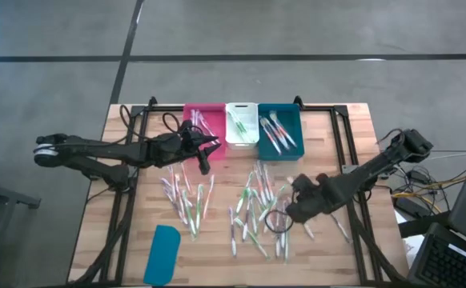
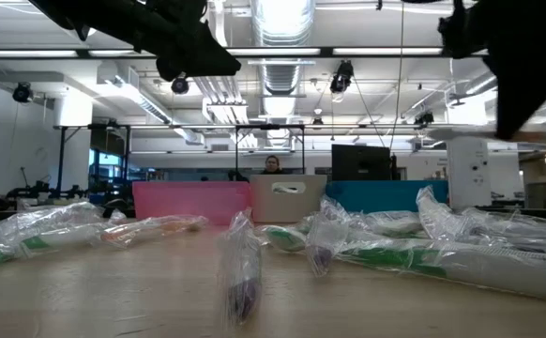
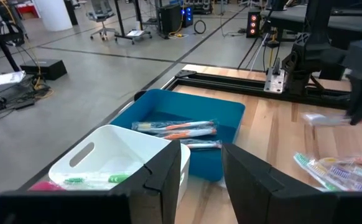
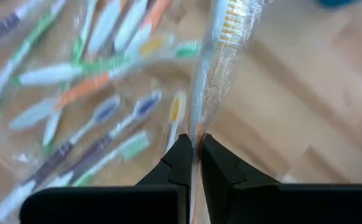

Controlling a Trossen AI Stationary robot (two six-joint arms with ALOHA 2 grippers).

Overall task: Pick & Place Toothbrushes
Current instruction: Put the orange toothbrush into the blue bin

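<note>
Many wrapped toothbrushes lie loose on the wooden table, in one pile (image 1: 186, 196) on the left and another (image 1: 257, 212) in the middle. More lie in the pink bin (image 1: 203, 120), white bin (image 1: 241, 122) and blue bin (image 1: 279, 130) at the far edge. My left gripper (image 1: 203, 162) hovers open just in front of the pink and white bins and holds nothing (image 3: 199, 177). My right gripper (image 1: 291, 212) is over the right side of the middle pile, shut on one wrapped toothbrush (image 4: 215, 56) with a yellow-bristled head. My right gripper pinches the wrapped toothbrush between its two fingers at the neck. The toothbrush runs straight out ahead of the fingertips, with its bristled head (image 4: 231, 18) right next to them. It is lifted clear of the pile.
A flat teal lid (image 1: 162, 254) lies near the table's near-left corner. Black frame rails (image 1: 341, 136) run along the far and side edges. Bare wood shows at the near edge and the far right. A person sits far behind the bins (image 2: 272, 165).
</note>
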